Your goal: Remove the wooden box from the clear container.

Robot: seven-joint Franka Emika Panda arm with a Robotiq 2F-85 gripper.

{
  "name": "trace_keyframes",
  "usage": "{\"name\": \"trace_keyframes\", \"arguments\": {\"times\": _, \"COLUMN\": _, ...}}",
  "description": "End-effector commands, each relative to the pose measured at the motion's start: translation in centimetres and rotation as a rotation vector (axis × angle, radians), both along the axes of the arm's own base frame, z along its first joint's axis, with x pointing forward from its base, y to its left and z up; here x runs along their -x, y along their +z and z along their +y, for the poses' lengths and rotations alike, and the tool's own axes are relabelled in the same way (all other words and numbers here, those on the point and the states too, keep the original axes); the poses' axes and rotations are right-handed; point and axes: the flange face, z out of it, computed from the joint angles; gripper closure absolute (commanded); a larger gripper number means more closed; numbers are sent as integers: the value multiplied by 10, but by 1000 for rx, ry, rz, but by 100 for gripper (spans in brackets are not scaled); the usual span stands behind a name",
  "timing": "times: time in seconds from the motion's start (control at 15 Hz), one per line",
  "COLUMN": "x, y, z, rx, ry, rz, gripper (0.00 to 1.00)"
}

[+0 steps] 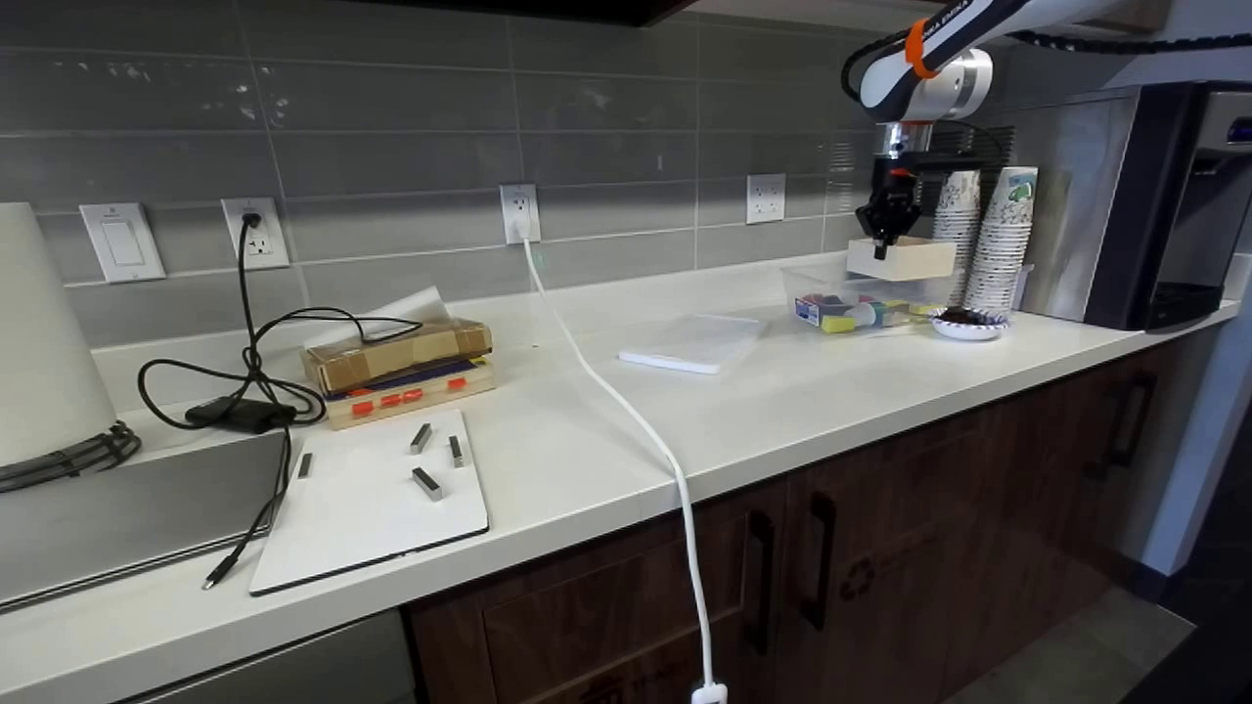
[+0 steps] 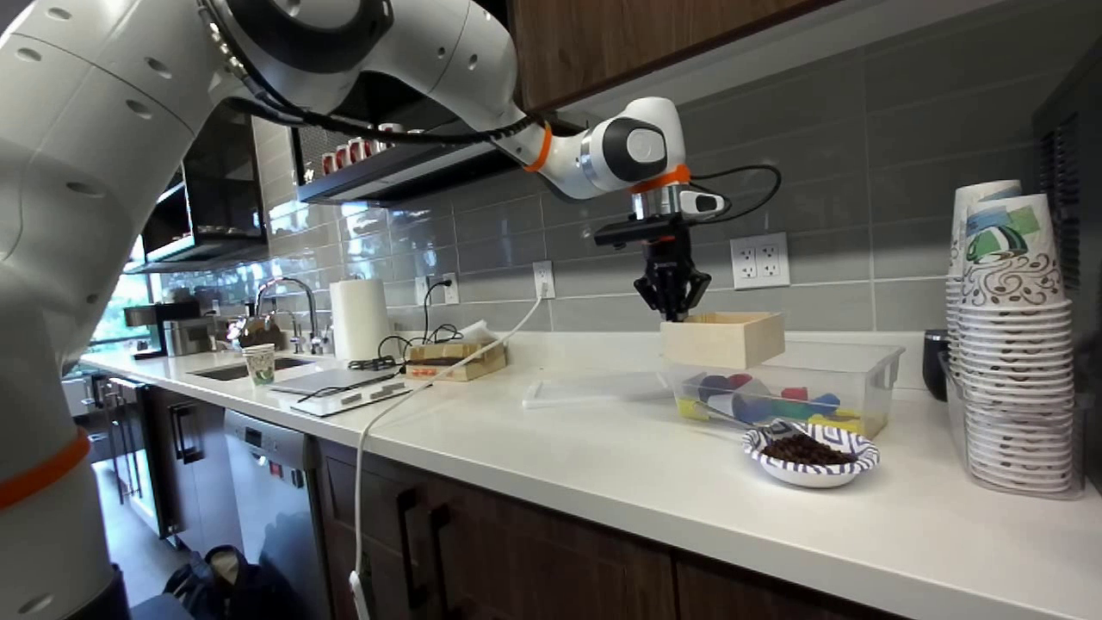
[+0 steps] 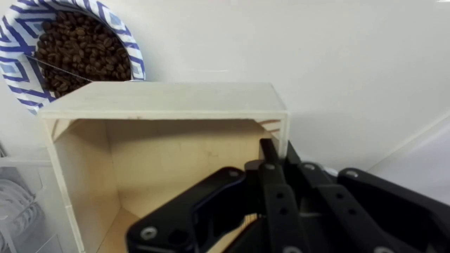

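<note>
Across the tabletop (image 1: 567,430), in an exterior view, I see one clear container (image 1: 820,282) with small yellow and purple pieces (image 1: 838,324) in it, and just beside it one patterned bowl (image 1: 968,333) with something dark inside. Near these are one flat, lid-like panel (image 1: 693,344) and two stacks of paper cups (image 1: 1003,244); well apart from them, four little metal bars (image 1: 427,484) lie on a white board (image 1: 362,518), and three outlets (image 1: 766,198) and one switch (image 1: 122,244) line the tiled wall (image 1: 606,147). The one wooden box (image 1: 910,262) is held off the tabletop at the clear container's rim by the black pincer (image 1: 880,250); whether the two containers touch, I can't tell. In an exterior view the pieces show blue, green and red as well, the nearer stack of cups stands in a see-through holder (image 2: 1024,489), and one lone cup (image 2: 259,365) sits far down the tabletop. In the wrist view, what fills the bowl is plainly coffee beans (image 3: 82,49), too many for me to count. The pincer is clamped on one end wall of the wooden box, one finger (image 3: 269,149) inside and one outside, and the open top shows pale wood within.
</note>
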Motion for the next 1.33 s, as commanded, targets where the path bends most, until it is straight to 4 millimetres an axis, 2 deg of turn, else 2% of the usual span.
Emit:
{"name": "trace_keyframes", "arguments": {"times": 0.0, "x": 27, "y": 14, "z": 24, "rx": 28, "ry": 20, "rz": -6, "gripper": 98}}
{"name": "trace_keyframes", "arguments": {"times": 0.27, "x": 35, "y": 17, "z": 52, "rx": 71, "ry": 80, "rz": 24, "gripper": 98}}
{"name": "trace_keyframes", "arguments": {"times": 0.53, "x": 39, "y": 10, "z": 82, "rx": 117, "ry": 160, "rz": 52, "gripper": 98}}
{"name": "trace_keyframes", "arguments": {"times": 1.0, "x": 33, "y": -12, "z": 140, "rx": 238, "ry": 364, "rz": 51, "gripper": 98}}
{"name": "trace_keyframes", "arguments": {"times": 1.27, "x": 25, "y": -22, "z": 166, "rx": 278, "ry": 533, "rz": 72, "gripper": 98}}
